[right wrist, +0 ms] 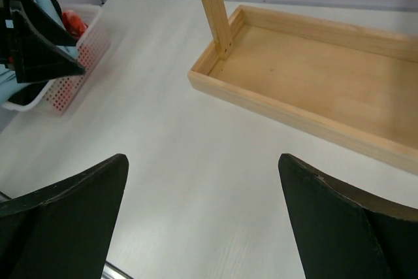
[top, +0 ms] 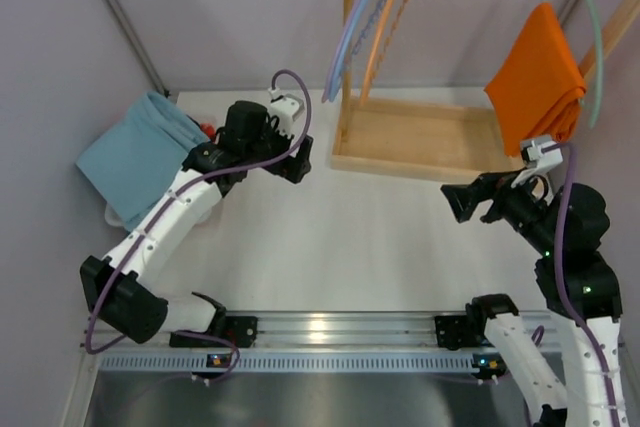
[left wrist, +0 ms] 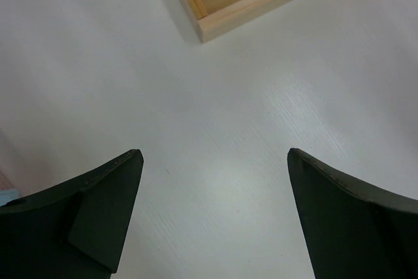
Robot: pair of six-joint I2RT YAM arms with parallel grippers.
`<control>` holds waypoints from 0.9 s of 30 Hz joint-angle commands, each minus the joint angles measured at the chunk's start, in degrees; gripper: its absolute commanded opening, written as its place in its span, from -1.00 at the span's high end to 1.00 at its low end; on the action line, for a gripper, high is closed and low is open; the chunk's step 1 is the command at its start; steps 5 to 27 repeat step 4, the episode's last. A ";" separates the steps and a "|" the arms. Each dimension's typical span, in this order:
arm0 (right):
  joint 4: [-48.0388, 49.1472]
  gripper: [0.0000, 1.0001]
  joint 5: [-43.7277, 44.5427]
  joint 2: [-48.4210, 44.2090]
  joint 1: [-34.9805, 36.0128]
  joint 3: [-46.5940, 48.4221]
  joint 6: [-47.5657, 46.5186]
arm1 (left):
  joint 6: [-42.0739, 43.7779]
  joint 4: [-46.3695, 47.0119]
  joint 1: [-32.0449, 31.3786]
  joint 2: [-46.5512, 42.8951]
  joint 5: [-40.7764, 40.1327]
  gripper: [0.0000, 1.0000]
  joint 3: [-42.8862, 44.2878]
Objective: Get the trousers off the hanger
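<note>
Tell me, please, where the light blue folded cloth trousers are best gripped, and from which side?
Probably the far corner of the light blue folded cloth trousers, coming down from above with the fingers of the left gripper. The cloth lies spread over the white plastic basket, and that corner looks uncovered and free.

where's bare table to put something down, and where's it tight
Widest bare patch: white table between left gripper and right gripper, from the near wall of the wooden tray to the metal rail. The tray floor is bare too. Crowded: far-left corner, with basket and light blue trousers; right edge under the orange garment.
</note>
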 commanded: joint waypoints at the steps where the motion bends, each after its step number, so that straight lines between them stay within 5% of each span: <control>1: -0.81 -0.99 -1.15 -1.23 -1.18 -1.14 -1.49 | -0.59 0.93 0.02 -4.37 -2.53 -0.97 -0.05; 27: -0.81 -0.99 -1.85 -1.32 -1.62 -1.32 -1.40 | -0.42 0.84 0.02 -4.90 -4.98 -0.97 0.30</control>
